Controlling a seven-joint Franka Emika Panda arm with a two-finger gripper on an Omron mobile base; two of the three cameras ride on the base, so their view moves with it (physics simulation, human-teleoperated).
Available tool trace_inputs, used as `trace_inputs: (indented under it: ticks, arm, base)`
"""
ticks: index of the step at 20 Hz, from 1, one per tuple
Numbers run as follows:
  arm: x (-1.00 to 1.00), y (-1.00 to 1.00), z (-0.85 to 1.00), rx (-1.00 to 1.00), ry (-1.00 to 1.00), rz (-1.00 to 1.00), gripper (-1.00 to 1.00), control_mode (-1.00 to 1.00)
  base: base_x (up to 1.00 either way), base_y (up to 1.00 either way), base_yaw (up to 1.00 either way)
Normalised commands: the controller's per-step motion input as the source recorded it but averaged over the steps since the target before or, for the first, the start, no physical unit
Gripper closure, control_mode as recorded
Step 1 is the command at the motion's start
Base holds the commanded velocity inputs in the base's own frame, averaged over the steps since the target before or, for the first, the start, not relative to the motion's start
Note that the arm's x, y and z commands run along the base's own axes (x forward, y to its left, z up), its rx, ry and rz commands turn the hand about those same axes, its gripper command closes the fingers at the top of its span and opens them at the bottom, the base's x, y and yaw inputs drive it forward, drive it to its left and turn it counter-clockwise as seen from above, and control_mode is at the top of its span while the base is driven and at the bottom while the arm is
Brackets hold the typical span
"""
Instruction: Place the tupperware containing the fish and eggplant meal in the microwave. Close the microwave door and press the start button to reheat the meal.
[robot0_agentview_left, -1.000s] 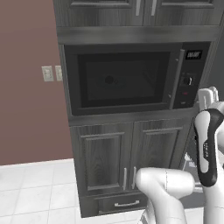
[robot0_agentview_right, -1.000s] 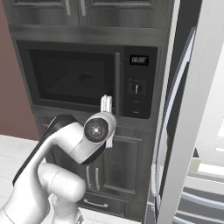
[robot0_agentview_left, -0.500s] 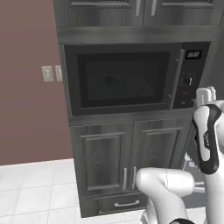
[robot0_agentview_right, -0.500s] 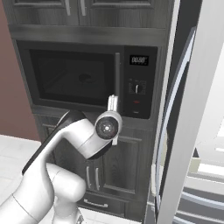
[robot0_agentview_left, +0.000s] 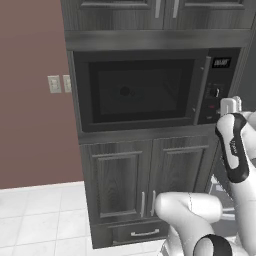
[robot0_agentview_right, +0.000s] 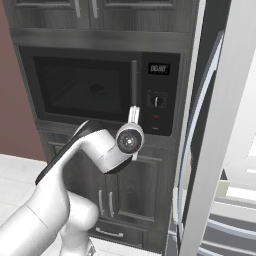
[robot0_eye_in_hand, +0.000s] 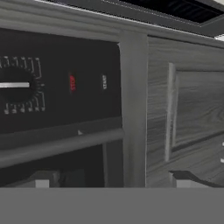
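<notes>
The microwave (robot0_agentview_left: 140, 90) sits built into dark grey cabinetry, and its door (robot0_agentview_right: 85, 85) is shut with the vertical bar handle (robot0_agentview_right: 134, 82) beside the control panel (robot0_agentview_right: 160, 95). My gripper (robot0_agentview_right: 133, 112) is open and empty, just below and in front of the panel's lower left corner, close to the handle's foot. The left base view has the gripper (robot0_agentview_left: 230, 105) at the panel's lower right. The rolled hand view shows the round dial (robot0_eye_in_hand: 15, 85), red marks (robot0_eye_in_hand: 72, 83), the handle (robot0_eye_in_hand: 61, 146) and my gripper (robot0_eye_in_hand: 116, 179). The tupperware and its meal are hidden.
A white fridge (robot0_agentview_right: 225, 125) with a curved handle stands close on the right. Grey cabinet doors (robot0_agentview_left: 130, 185) and a drawer lie under the microwave. Wall switches (robot0_agentview_left: 59, 83) are on the brown wall at left, above a tiled floor (robot0_agentview_left: 35, 220).
The hand has swung right and slightly up, from in front of the door's lower edge to beside the control panel. The jaws stayed open and the door stayed shut.
</notes>
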Motion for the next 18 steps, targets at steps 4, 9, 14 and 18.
trace_inputs:
  ticks: [4,9,14,18]
  arm:
    - [0.1,-0.25,0.0,0.06,0.0,0.0,1.0,-1.0]
    - [0.07,-0.24,0.0,0.05,0.0,0.0,1.0,-1.0]
    - [0.08,-0.12,0.0,0.03,0.0,0.0,1.0,-1.0]
    - [0.16,-0.07,-0.05,0.0,0.0,0.0,1.0,-1.0]
  base:
    - [0.0,0.0,0.0]
    - [0.0,0.0,0.0]
    - [0.0,0.0,0.0]
    - [0.0,0.0,0.0]
